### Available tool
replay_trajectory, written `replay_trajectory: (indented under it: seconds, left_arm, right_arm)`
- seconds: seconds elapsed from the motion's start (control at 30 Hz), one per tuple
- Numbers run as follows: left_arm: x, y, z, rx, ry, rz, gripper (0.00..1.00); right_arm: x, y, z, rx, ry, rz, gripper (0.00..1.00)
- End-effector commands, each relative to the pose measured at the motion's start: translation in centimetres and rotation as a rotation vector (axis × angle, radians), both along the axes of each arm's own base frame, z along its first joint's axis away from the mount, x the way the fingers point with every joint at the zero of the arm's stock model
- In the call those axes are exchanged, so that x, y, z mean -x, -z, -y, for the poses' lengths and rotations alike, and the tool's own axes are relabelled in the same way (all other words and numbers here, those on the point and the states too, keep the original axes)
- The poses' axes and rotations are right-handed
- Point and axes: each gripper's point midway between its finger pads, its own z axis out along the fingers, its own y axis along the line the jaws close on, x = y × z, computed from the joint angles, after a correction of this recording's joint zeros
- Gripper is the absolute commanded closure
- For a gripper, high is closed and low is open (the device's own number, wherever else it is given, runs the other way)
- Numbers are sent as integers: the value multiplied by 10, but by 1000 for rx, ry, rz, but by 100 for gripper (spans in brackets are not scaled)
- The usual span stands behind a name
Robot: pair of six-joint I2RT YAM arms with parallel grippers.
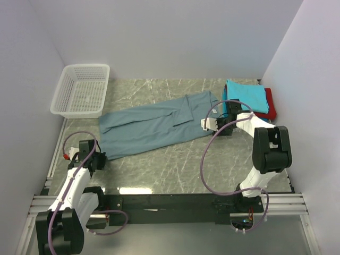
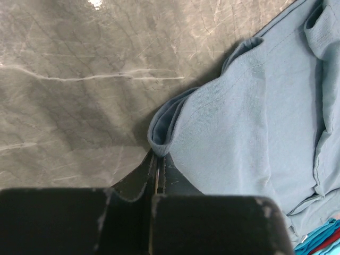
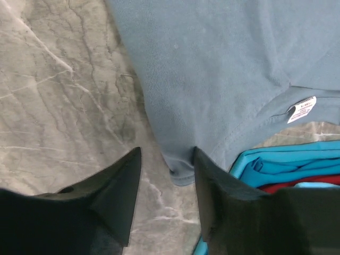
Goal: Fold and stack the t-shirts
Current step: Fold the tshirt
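Observation:
A grey-blue t-shirt point(image 1: 154, 125), folded lengthwise, lies slantwise across the marble table. My left gripper point(image 1: 100, 159) is at its near-left corner. In the left wrist view the jaws of this gripper point(image 2: 158, 157) are shut, with the rolled hem point(image 2: 162, 135) pinched at their tips. At the shirt's right end my right gripper point(image 1: 210, 124) stands open. Its fingers straddle the shirt's corner point(image 3: 180, 171), which touches the right finger point(image 3: 204, 170). A white neck label point(image 3: 302, 109) shows on the shirt. A folded turquoise t-shirt point(image 1: 245, 95) lies on a red one point(image 1: 270, 103) at the back right.
A white mesh basket point(image 1: 82, 90) stands at the back left, just beyond the shirt's left end. The folded stack point(image 3: 289, 162) lies close beside my right gripper's right finger. White walls close in the table on three sides.

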Motion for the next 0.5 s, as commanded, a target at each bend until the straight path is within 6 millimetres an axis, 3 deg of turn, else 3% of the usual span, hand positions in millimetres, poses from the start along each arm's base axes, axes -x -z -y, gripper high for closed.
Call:
replay_trajectory:
  seconds: [0.0,0.2,0.3,0.47]
  left_arm:
    - [-5,-9,-9,-42,-14,13,100]
    - [-4,-13,-18,-67,-35,13,100]
    - [-2,-16,-24,-73,-51,22,100]
    - [-2,-24,-34,-75,-92,49,100]
  right_arm:
    - [-3,6,1,59,-5,-1,52]
    - [-17,12,7,87,69,3,73]
    - [-11,19,14,112,86,-6,91]
    - [0,10,26,104,114,11,99]
